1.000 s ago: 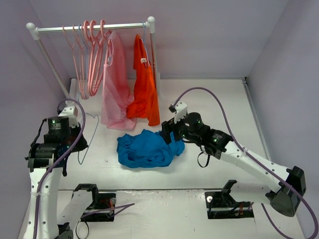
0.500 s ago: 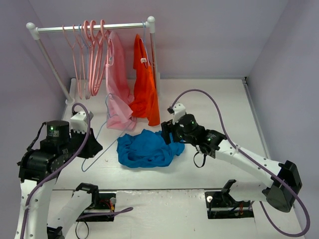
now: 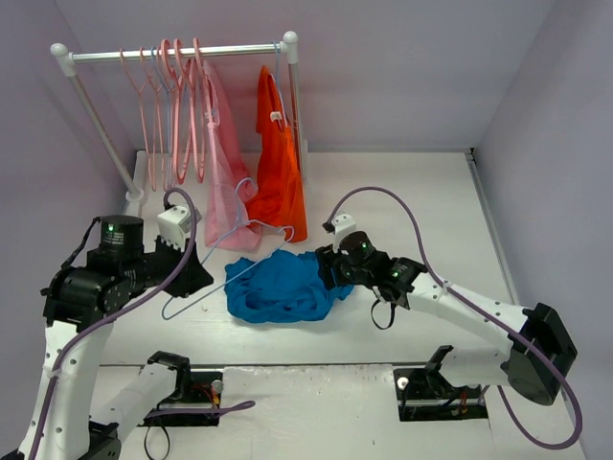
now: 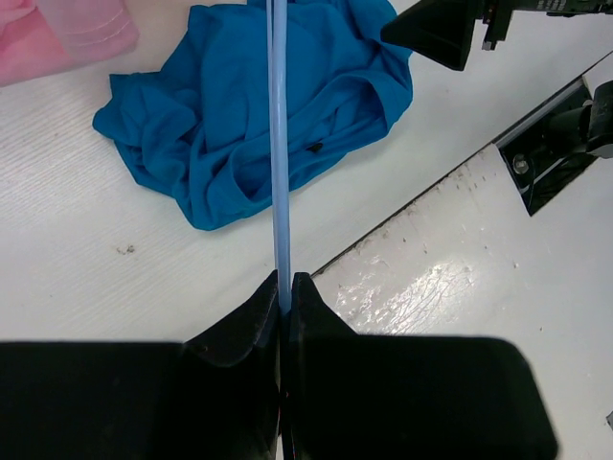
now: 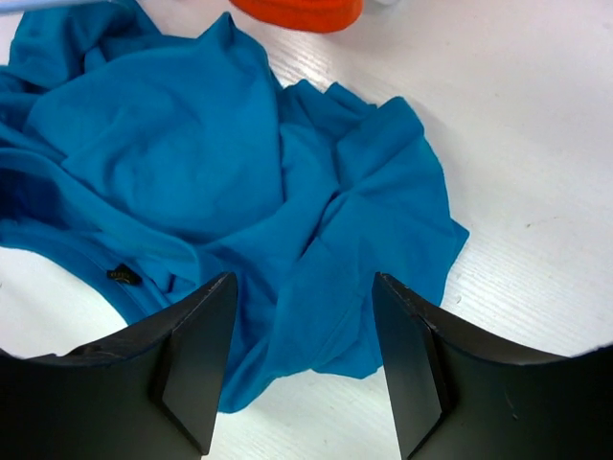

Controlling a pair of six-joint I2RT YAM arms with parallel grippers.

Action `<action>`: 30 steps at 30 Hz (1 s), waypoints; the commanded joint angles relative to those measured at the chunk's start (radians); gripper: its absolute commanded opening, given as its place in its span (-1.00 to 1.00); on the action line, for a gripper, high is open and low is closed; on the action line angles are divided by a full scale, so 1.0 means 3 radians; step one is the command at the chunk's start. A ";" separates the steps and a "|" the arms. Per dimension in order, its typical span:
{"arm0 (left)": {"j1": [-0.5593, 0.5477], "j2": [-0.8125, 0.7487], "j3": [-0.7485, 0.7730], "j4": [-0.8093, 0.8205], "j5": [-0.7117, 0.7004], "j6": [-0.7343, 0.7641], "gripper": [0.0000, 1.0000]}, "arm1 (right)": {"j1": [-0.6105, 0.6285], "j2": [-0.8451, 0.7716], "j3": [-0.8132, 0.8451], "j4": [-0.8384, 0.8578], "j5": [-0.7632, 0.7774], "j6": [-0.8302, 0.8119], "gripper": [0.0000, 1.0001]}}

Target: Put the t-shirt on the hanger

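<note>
The bright blue t-shirt [image 3: 280,287] lies crumpled on the white table in the middle of the top view. It also shows in the left wrist view [image 4: 230,105] and the right wrist view [image 5: 192,144]. My left gripper [image 3: 197,278] [image 4: 284,286] is shut on a bar of the pale blue hanger [image 3: 251,226] [image 4: 279,144] and holds it tilted above the shirt's left side. The hook points towards the rack. My right gripper [image 3: 331,269] [image 5: 306,292] is open and empty, just over the shirt's right edge, its jaws straddling the cloth.
A clothes rack [image 3: 172,53] stands at the back left with several pink hangers [image 3: 177,105], a pale pink garment [image 3: 225,163] and an orange garment [image 3: 278,163]. The table's metal front edge [image 4: 460,278] lies near the arm bases.
My left arm has swung the hanger right and up, over the shirt's left part. My right gripper has moved down and closer to the shirt's right edge.
</note>
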 commanded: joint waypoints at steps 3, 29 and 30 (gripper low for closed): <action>-0.0012 0.0095 -0.0013 0.0267 0.0007 0.0162 -1.00 | 0.0297 0.0019 0.0087 0.0079 0.0127 -0.0047 0.10; -0.0020 0.0023 -0.0164 0.0661 -0.0352 -0.0164 -1.00 | 0.1270 0.0652 0.0423 -0.0852 0.1993 0.1877 0.19; -0.0020 0.0025 -0.0171 0.0665 -0.0349 -0.0168 -1.00 | 0.1274 0.0715 0.0459 -0.0937 0.2052 0.1941 0.20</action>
